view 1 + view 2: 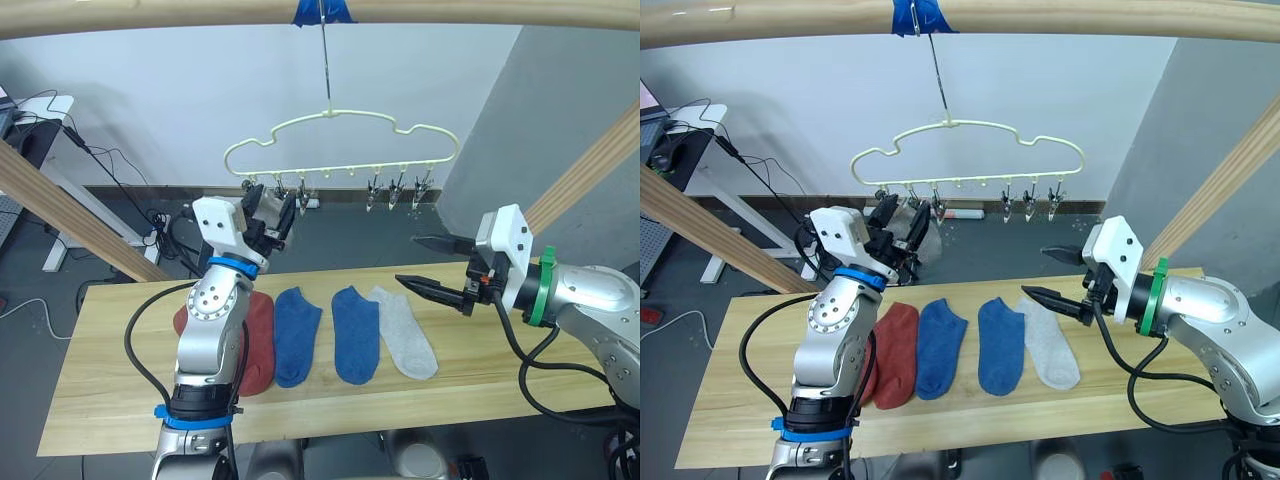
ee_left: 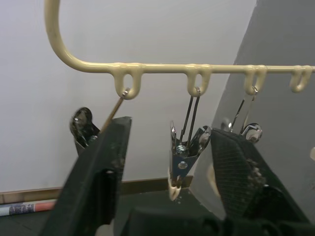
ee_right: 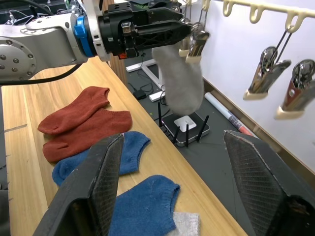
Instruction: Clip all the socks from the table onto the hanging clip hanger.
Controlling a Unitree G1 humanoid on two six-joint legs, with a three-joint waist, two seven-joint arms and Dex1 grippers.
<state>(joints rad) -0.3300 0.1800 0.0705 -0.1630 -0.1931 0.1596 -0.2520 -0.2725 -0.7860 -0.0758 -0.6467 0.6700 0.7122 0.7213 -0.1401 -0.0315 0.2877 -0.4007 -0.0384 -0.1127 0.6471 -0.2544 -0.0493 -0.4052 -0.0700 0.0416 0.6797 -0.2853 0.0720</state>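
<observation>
1. Above the desk point(image 1: 100, 400), our clip hanger point(image 1: 340, 140) hangs by its hook from a wooden pole point(image 1: 150, 15), its long axis running left to right, clips point(image 1: 398, 192) dangling below.
2. On the desk lie five socks in a row, long axes running front to back: two rust-red socks point(image 3: 83, 125), two blue socks point(image 1: 325, 333) and one grey sock point(image 1: 405, 330).
3. Our left claw point(image 1: 272, 212) is raised to the hanger's left clips, fingers parted around one clip point(image 2: 184, 155).
4. Our right claw point(image 1: 428, 265) hovers over the desk's right part, fingers wide apart, holding nothing.
5. From the right wrist view, we see a second grey sock point(image 3: 179, 78) by the left claw.
</observation>
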